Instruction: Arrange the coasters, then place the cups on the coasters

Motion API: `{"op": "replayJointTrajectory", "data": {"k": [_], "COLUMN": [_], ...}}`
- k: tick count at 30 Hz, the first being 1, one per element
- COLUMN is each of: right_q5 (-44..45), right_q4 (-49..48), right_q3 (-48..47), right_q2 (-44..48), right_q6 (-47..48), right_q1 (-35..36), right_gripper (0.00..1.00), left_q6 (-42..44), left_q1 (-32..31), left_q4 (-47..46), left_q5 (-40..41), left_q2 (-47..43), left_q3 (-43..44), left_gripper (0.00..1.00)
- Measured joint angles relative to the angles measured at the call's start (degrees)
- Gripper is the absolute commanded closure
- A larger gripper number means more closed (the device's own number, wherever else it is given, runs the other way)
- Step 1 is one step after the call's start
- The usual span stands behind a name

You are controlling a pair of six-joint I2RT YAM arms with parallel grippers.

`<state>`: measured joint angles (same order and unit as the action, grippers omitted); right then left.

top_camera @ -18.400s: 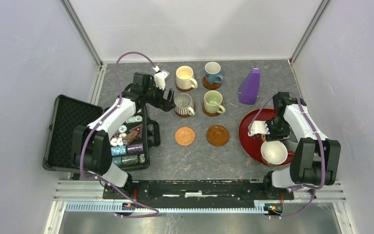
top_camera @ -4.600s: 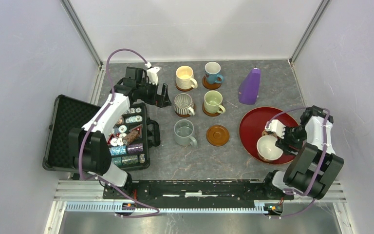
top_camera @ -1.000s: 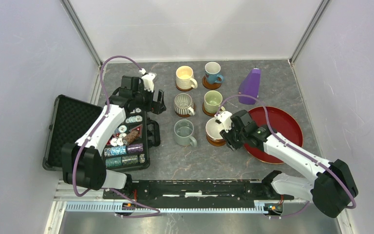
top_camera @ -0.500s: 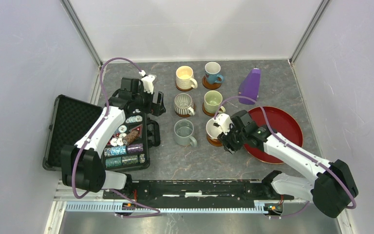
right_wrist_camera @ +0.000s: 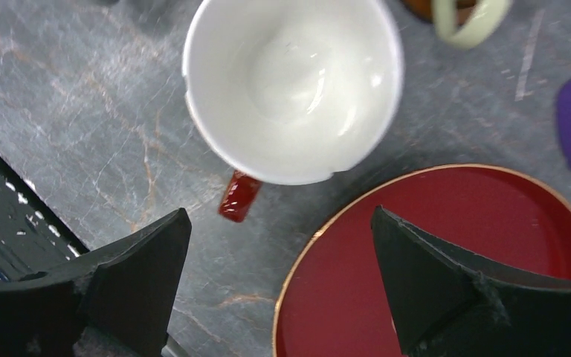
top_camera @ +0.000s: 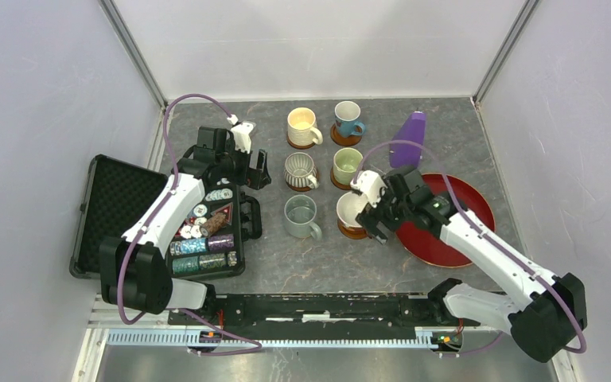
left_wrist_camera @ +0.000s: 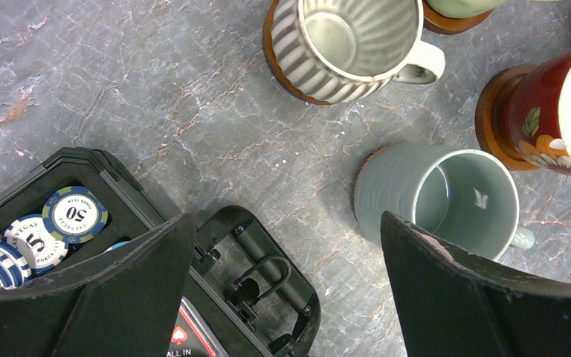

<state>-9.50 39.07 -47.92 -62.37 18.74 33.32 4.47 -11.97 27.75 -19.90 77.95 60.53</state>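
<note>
Six cups stand in two columns on coasters. The white cup (top_camera: 350,208) (right_wrist_camera: 294,85) with a red handle (right_wrist_camera: 238,195) sits on a brown coaster (top_camera: 353,232) (left_wrist_camera: 494,111). My right gripper (top_camera: 373,216) (right_wrist_camera: 282,275) hangs open just above and beside its handle, holding nothing. To its left is the grey-blue cup (top_camera: 300,216) (left_wrist_camera: 453,197). Behind are the grey striped cup (top_camera: 299,169) (left_wrist_camera: 349,44), pale green cup (top_camera: 348,165), cream cup (top_camera: 302,127) and blue cup (top_camera: 348,119). My left gripper (top_camera: 256,169) (left_wrist_camera: 282,290) is open and empty, left of the striped cup.
A large red tray (top_camera: 465,231) (right_wrist_camera: 446,260) lies right of the cups, under my right arm. A purple cone-shaped object (top_camera: 407,139) stands behind it. An open black case (top_camera: 111,207) with poker chips (left_wrist_camera: 74,216) lies at the left, and its handle is below my left gripper.
My right gripper has opened and let go of the white cup, which now stands on its coaster. The gripper brought it there from the red tray on the right. The left arm has moved only a little.
</note>
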Motion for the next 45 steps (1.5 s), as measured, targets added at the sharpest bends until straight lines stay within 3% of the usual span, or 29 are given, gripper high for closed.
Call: {"op": "replayJointTrajectory", "data": {"k": [12, 26, 31, 39, 45], "right_q5": [-9.9, -8.1, -8.3, -9.6, -11.4], "right_q4": [3.6, 4.3, 0.9, -4.1, -6.2], "right_q3": [-15.8, -14.1, -14.1, -18.5, -18.5], "right_q2": [-7.3, -19.0, -22.9, -29.2, -29.6], "right_q6": [5.4, 11.4, 11.3, 11.1, 10.9], "right_q1": [-18.7, -40.5, -43.7, -46.0, -46.1], "right_gripper": [0.02, 0.02, 0.02, 0.02, 0.02], "left_q6": [0.2, 1.0, 1.0, 0.9, 0.7], "left_q1": [0.0, 0.9, 4.5, 10.6, 12.2], "left_q4": [1.5, 3.7, 8.4, 21.0, 24.9], "left_q5": [-0.8, -1.1, -1.2, 0.3, 3.6], "left_q2": [1.4, 6.4, 10.9, 24.9, 29.0], "left_q3": [4.5, 9.4, 15.4, 34.2, 36.5], "left_gripper": [0.0, 0.0, 0.0, 0.0, 0.0]}}
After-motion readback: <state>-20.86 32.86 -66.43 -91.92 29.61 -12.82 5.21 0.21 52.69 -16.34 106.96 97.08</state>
